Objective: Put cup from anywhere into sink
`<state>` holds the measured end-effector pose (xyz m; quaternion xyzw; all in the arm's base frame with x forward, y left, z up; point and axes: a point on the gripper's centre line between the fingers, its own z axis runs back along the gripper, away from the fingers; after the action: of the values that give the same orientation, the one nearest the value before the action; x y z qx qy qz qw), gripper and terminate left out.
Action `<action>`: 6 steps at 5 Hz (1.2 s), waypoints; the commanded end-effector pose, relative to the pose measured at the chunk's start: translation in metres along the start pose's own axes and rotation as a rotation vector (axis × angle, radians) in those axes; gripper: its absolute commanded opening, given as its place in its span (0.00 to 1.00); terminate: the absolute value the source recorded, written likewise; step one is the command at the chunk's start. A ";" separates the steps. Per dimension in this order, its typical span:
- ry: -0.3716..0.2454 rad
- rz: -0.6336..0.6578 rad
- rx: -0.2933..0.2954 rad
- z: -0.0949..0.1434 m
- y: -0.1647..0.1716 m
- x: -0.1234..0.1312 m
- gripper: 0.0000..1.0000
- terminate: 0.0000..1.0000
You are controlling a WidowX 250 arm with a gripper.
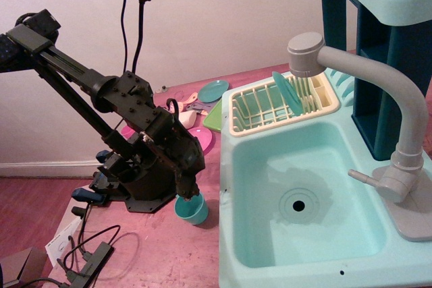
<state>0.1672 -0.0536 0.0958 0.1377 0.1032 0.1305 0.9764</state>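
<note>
teal cup (192, 209), mint sink (270, 166), grey faucet (378, 92)

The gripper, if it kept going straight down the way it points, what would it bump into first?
The gripper points downward, right at the small teal-blue plastic cup, so the cup would come first; they already look in contact. Whether its fingers are closed on the rim is unclear. Under the cup lies the pink table.

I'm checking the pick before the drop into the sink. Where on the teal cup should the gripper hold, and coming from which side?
By the rim, coming from above. The cup sits tilted on the pink table left of the sink, its open mouth facing up toward the gripper, which is right at its upper edge. One finger inside and one outside the thin wall probably suits its tapered shape. Whether the gripper is closed cannot be told.
</note>
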 end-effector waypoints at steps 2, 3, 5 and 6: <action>0.014 -0.017 0.010 -0.009 -0.002 -0.009 1.00 0.00; 0.030 -0.057 0.007 -0.018 -0.008 -0.010 1.00 0.00; 0.057 -0.125 -0.008 -0.034 -0.024 -0.006 1.00 0.00; 0.067 -0.177 -0.021 -0.047 -0.036 0.001 1.00 0.00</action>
<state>0.1617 -0.0753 0.0293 0.1148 0.1604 0.0527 0.9789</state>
